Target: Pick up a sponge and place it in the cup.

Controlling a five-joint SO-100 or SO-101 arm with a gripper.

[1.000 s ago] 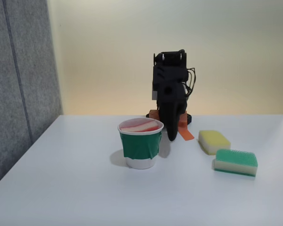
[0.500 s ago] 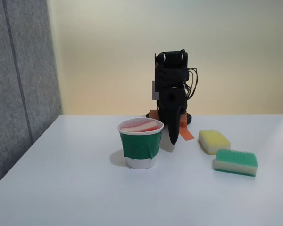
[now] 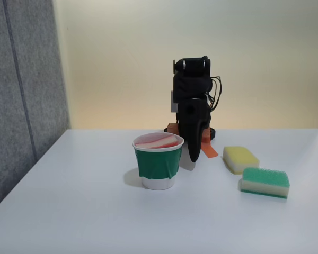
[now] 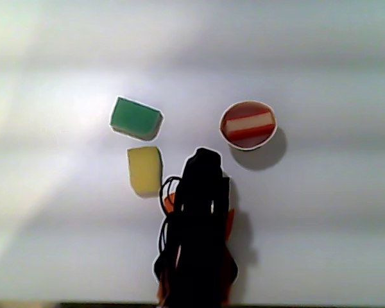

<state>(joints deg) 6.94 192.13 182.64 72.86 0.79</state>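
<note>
The sponge is lodged on edge in the cup, long axis running 8 to 2 o'clock from above. Whether the fingers are parted cannot be told; nothing is held.

White table — cup standing near centre. Yellow sponge at cup's 3 o'clock in fixed view, green-topped sponge near it at 4 — arm base at 1.

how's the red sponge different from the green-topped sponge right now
The red sponge stands on edge inside the cup; the green-topped sponge lies flat on the table. One has red faces, the other green. Both have a cream middle layer.
</note>
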